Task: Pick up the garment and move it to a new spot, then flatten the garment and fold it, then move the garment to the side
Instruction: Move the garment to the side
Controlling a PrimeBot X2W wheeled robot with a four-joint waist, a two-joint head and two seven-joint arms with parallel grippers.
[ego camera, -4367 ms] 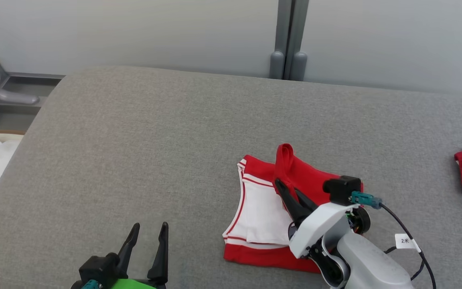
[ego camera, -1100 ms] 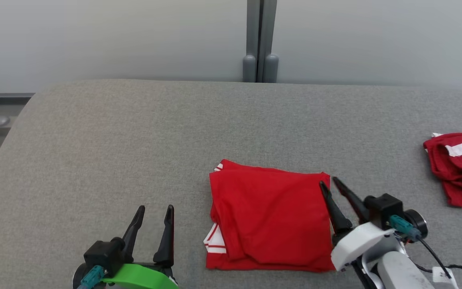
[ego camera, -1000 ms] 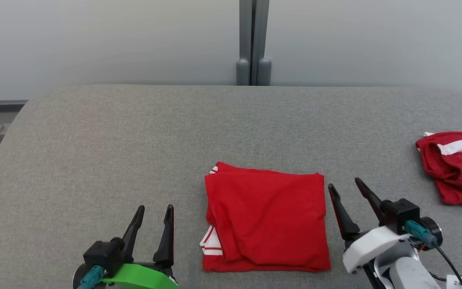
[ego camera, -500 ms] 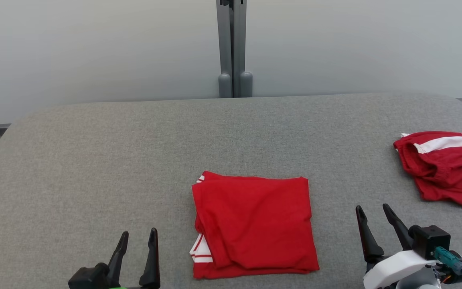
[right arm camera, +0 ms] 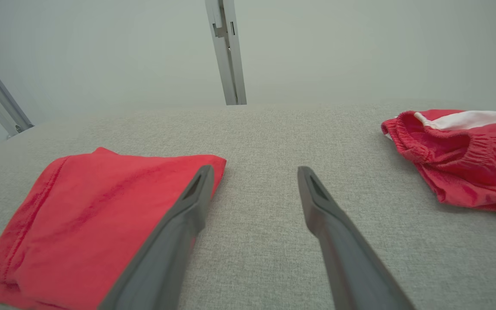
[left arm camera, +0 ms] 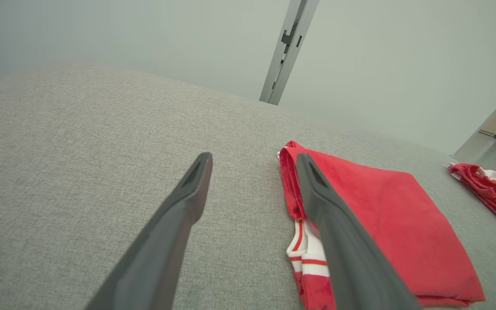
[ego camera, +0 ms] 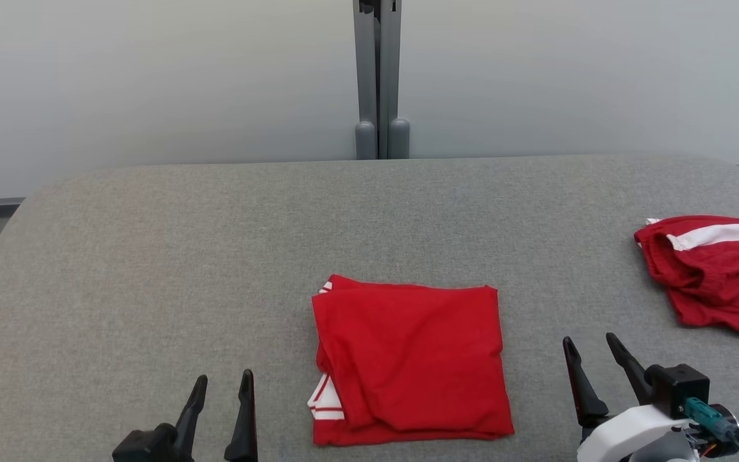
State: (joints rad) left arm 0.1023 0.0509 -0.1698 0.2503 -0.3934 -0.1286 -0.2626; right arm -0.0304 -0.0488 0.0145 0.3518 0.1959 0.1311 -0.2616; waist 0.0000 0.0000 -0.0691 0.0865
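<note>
Long, tapering black fingers on the left gripper [ego camera: 224, 384], with a black block [ego camera: 151, 444] at the base. Same dark fingers on the right gripper [ego camera: 589, 343], plus white wrist shell [ego camera: 629, 433] and teal connector [ego camera: 703, 410].

A folded red garment [ego camera: 411, 362] lies flat at the front middle of the grey pad [ego camera: 215, 256], flanked by the left gripper [ego camera: 224, 378] and right gripper [ego camera: 589, 340], both spread, empty and clear of it, with a crumpled red-and-white cloth [ego camera: 713, 276] well apart at the right edge.
</note>
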